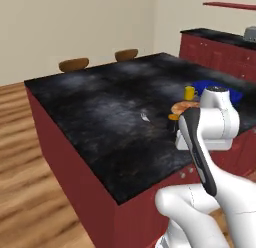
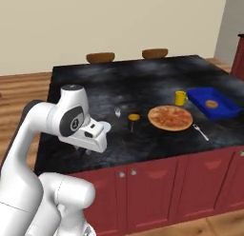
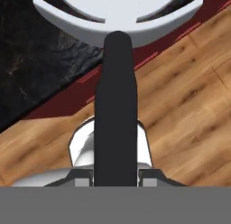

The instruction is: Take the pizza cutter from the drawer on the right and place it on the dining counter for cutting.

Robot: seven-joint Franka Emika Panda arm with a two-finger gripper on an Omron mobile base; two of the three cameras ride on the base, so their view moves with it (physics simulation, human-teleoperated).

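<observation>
The tool [image 3: 115, 175] grips the cutter [image 3: 115, 123] by its dark handle, the silver wheel at the far end, above the table [image 3: 40, 69] edge and wood floor [image 3: 189, 105]. A pizza [image 2: 170, 117] lies on the table.

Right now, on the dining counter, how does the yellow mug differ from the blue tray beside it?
The yellow mug is small, round and upright with a handle; the blue tray is much larger, rectangular, flat and low. The mug is yellow, the tray deep blue. The tray holds a small round brown item; the mug's contents cannot be seen. Both rest on the dining counter, near the pizza.
</observation>
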